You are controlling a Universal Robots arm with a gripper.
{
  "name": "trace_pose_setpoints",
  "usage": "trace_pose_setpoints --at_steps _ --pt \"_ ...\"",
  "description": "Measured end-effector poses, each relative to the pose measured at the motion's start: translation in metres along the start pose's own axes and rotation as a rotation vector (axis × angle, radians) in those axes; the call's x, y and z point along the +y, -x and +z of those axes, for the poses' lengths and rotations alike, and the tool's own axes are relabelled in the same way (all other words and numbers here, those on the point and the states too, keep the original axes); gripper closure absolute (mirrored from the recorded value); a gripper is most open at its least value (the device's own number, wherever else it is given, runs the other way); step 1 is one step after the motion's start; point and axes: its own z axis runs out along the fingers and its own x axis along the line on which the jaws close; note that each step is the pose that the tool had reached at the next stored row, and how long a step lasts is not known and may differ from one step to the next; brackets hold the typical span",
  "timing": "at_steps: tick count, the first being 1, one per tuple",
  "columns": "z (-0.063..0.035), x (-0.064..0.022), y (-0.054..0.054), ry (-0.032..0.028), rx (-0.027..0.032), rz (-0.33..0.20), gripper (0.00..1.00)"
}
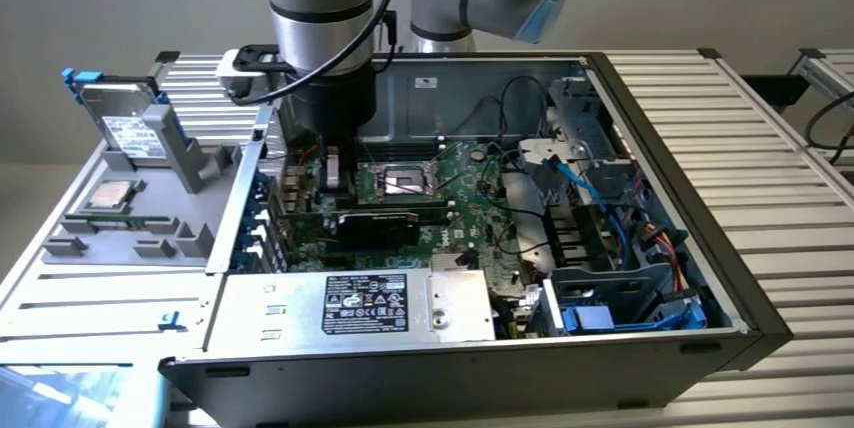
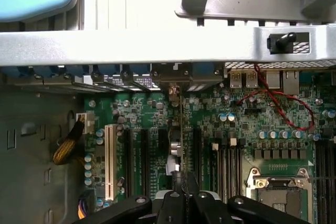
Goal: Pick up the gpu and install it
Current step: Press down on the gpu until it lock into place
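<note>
Your bench (image 1: pixel 787 148) of ribbed metal slats carries the open computer case (image 1: pixel 641 348), lying on its side near the middle. Toward the bench's edge at the exterior view's left sits a grey fixture tray (image 1: pixel 120 258) with a silver hard drive (image 1: pixel 127 133) standing in it.

Inside the case, the large green motherboard (image 1: pixel 467 198) covers the floor. The silver power supply (image 1: pixel 360 303) lies along the near wall, and a bundle of blue cables (image 1: pixel 594 208) runs along the wall at the exterior view's right.

The arm (image 1: pixel 320 8) reaches down into the case by the rear wall, over the expansion slots.

The hand (image 2: pixel 181 190) is closed at the top edge of the gpu (image 2: pixel 176 145), jaws shut and empty.

Progress, as you can judge it: the pick-up is done, since the card is inside the case. The gpu stands on edge, aligned along one expansion slot (image 2: pixel 181 119), its end at the rear slot openings. Whether it is fully seated cannot be told. Release is done.

The card seen in the exterior view: a long black cover (image 1: pixel 387 220), lying low against the motherboard. In the wrist view it is a thin edge-on strip.
</note>
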Motion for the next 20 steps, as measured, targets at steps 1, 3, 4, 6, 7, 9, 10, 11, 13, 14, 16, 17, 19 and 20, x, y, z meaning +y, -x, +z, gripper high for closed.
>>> trace_pose_setpoints --at_steps 1,3,4,6,7,9,10,11,13,14,16,17,19,20 --pt "0.0011 0.0003 0.000 -0.0032 0.0002 0.000 0.88" --pt "0.0035 0.0008 0.000 -0.0065 0.0011 0.000 0.88" --pt "0.0048 0.0009 0.000 -0.0074 0.0013 0.000 0.88" --pt "0.0070 0.0012 0.000 -0.0094 0.0012 0.000 0.88" --pt "0.0080 0.0015 0.000 -0.0102 0.0012 0.000 0.88" --pt "0.0110 0.0021 0.000 -0.0107 0.0012 0.000 0.88" --pt "0.0126 0.0026 0.000 -0.0110 0.0021 0.000 0.88" --pt "0.0140 0.0031 0.000 -0.0109 0.0028 0.000 0.88" --pt "0.0168 0.0037 0.000 -0.0119 0.0013 0.000 0.88" --pt "0.0169 0.0039 0.000 -0.0122 0.0015 0.000 0.88" --pt "0.0136 0.0037 0.000 -0.0131 -0.0007 0.001 0.88" --pt "0.0084 0.0027 0.000 -0.0119 0.0007 0.001 0.88" --pt "-0.0010 -0.0015 -0.002 -0.0101 0.0011 0.000 0.88" --pt "-0.0047 -0.0045 -0.002 -0.0082 0.0013 0.000 0.88"
